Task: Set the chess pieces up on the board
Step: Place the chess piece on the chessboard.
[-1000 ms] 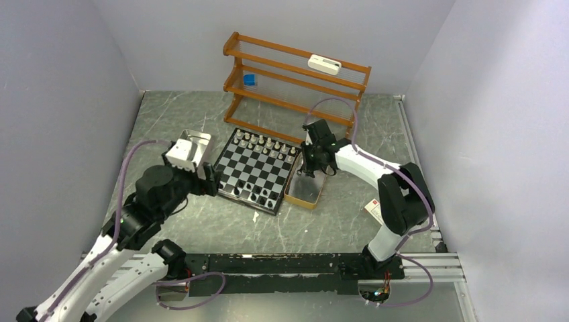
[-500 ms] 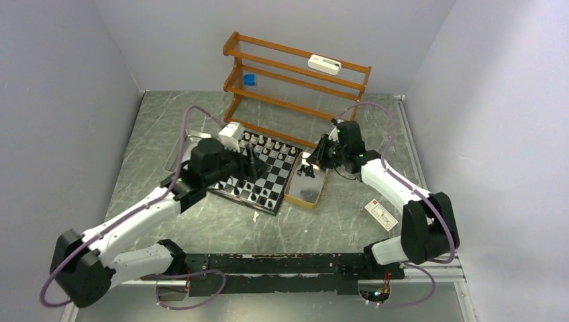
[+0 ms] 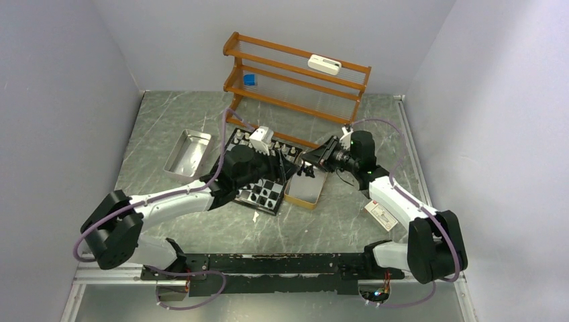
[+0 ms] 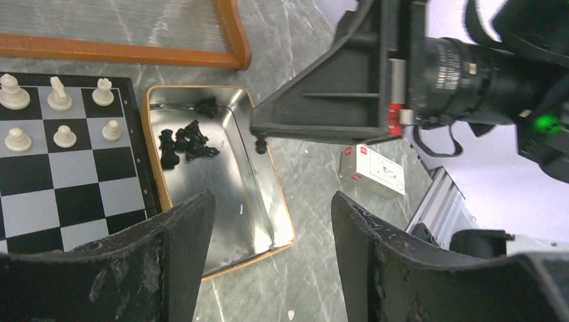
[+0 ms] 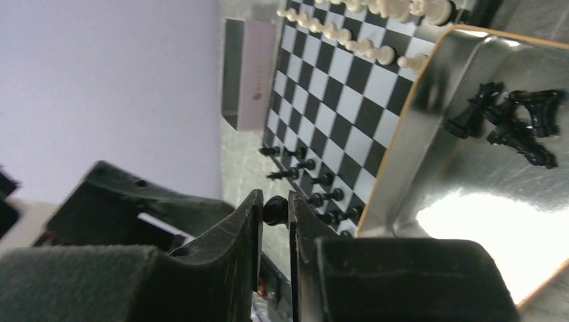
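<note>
Black and probably light, stiff and slick, one chess piece point(image 5: 274, 210) is pinched below its round head in the right claw point(image 5: 274, 202) above the tin point(image 4: 228, 201) beside the board point(image 4: 67, 194); left claw point(image 4: 272, 258) gapes empty.

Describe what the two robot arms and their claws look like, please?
The left arm and right arm are smooth white tubes linked by chunky black round joints. A thin purple cable loops along each. The left gripper and right gripper are matt black, each with two scuffed fingers. A small white box sits on the left wrist; a green light glows on the right arm.
</note>
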Robot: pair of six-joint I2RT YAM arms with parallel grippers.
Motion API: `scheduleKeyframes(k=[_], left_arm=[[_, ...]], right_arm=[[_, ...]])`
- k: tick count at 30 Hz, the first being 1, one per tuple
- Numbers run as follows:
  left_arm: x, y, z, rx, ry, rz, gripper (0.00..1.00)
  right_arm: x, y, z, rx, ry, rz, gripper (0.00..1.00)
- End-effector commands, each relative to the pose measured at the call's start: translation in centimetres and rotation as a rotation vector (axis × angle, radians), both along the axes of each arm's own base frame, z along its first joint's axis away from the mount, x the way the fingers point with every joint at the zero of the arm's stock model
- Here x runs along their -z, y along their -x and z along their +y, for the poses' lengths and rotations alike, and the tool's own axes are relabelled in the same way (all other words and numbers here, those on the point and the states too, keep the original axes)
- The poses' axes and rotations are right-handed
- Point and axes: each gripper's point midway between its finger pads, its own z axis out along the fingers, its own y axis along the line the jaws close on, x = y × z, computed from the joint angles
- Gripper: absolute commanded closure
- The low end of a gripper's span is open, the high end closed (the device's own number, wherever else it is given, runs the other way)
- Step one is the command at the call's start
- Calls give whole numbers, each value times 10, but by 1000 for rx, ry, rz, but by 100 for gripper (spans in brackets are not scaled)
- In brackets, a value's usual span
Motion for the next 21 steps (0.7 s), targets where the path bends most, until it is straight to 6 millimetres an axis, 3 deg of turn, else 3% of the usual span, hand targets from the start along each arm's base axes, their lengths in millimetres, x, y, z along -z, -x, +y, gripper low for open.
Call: scheduleKeyframes(k=[1,9,21], left_arm=[[-18,-14,-14,-38,98,-61,31],[-22,-21,-36,13,139,-97,36],[-30,-33,-48,-1,150,-135,43]], right_arm=[[-38,-6,-3,45,-133,-51,80],[-52,-4,-3,38,-186,-57,80],[-57,-4,-5,46,-213,-68,80]])
